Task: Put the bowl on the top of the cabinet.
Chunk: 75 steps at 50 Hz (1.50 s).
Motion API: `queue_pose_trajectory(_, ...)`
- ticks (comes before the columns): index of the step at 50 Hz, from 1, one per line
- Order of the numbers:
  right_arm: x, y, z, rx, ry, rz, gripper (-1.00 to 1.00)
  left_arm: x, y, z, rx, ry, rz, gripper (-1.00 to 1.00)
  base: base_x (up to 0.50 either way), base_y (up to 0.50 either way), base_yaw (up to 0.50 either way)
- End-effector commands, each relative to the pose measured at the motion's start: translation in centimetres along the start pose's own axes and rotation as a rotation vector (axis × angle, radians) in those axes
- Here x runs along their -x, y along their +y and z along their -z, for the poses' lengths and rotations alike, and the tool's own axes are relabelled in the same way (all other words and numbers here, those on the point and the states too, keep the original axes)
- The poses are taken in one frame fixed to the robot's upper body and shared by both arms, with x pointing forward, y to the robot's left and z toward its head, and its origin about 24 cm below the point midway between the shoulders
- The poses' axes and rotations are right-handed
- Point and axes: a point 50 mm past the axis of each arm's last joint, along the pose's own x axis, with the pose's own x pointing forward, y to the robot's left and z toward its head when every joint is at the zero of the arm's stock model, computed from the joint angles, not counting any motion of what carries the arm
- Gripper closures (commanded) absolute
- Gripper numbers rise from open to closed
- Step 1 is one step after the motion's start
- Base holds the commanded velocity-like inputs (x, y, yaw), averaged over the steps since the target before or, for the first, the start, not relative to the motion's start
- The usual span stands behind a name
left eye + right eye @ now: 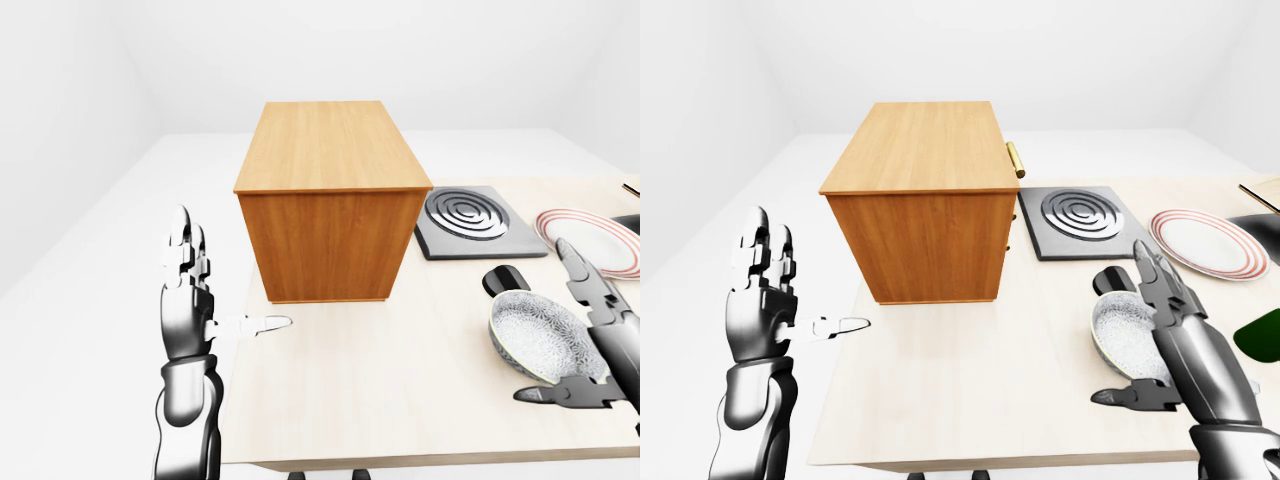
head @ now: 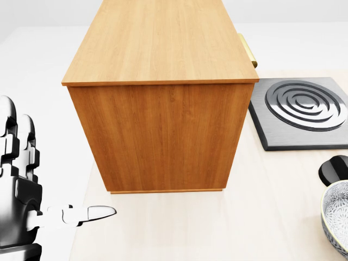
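1. bowl [image 1: 1130, 338] sits on the table [image 1: 970, 390] at lower right of the right-eye view, well apart from the cabinet [image 1: 920, 215]. In the head view only a sliver of it shows at the bottom right edge.
2. right hand [image 1: 1160, 345] is spread around the bowl: long fingers along the right side of the rim, thumb low beneath the near edge. Fingers not closed on it; can't tell if they touch. Bowl looks still seated on the table.
3. left hand [image 1: 190, 300] is open and empty at lower left of the left-eye view, fingers up, thumb pointing toward the cabinet, holding nothing.
4. Handling, my read: patterned ceramic-looking bowl, rigid, moderately heavy, smooth glaze so probably slippery, would chip if dropped. Best hold is a rim pinch, thumb inside or under and fingers outside the wall, or a cup from below.
5. Cabinet top is bare wood, flat, plenty of landing room. Lift needs to clear the top edge.
6. Nearby: hotplate [image 1: 468, 218], striped plate [image 1: 1200, 243], small dark object [image 1: 505, 279] just above the bowl.
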Motion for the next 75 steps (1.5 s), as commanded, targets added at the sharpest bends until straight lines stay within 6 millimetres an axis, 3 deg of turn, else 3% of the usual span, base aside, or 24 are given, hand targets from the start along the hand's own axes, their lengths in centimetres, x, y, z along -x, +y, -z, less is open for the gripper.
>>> queue_pose_trajectory(1, 0.7, -0.2, 1.2, 0.006, 0.076, 0.006, -1.00, 0.0, -0.1, 0.0, 0.000, -0.001, 0.004, -1.00, 0.00, 0.00, 0.00)
queue_pose_trajectory(12, 0.9, 0.5, 2.6, -0.008, 0.146, -0.024, -1.00, 0.0, -0.1, 0.2, -0.002, 0.007, 0.004, -1.00, 0.00, 0.00, 0.00)
queue_pose_trajectory(22, 1.7, 2.5, 5.2, -0.045, 0.286, -0.114, -1.00, -0.1, 0.0, 0.3, -0.004, 0.008, -0.003, -1.00, 0.00, 0.00, 0.00)
queue_pose_trajectory(33, 1.6, 2.8, 5.4, -0.028, 0.303, -0.135, -1.00, -0.2, 0.0, 0.1, -0.004, -0.001, -0.006, -1.00, 0.00, 0.00, 0.00)
queue_pose_trajectory(34, 1.9, 3.8, 6.3, -0.047, 0.352, -0.174, -1.00, -0.2, 0.0, 0.1, -0.004, 0.000, -0.006, -1.00, 0.00, 0.00, 0.00)
queue_pose_trajectory(39, 2.5, 4.6, 7.3, -0.055, 0.406, -0.216, -1.00, -0.1, 0.0, 0.2, -0.003, 0.005, -0.003, -1.00, 0.00, 0.00, 0.00)
queue_pose_trajectory(56, 3.4, 6.4, 9.7, -0.036, 0.533, -0.295, -1.00, 0.0, -0.1, 0.3, -0.001, 0.014, 0.007, -1.00, 0.00, 0.00, 0.00)
queue_pose_trajectory(75, 2.8, 5.2, 10.7, 0.017, 0.546, -0.275, -1.00, 0.0, -0.2, 0.3, -0.003, 0.012, 0.009, -1.00, 0.00, 0.00, 0.00)
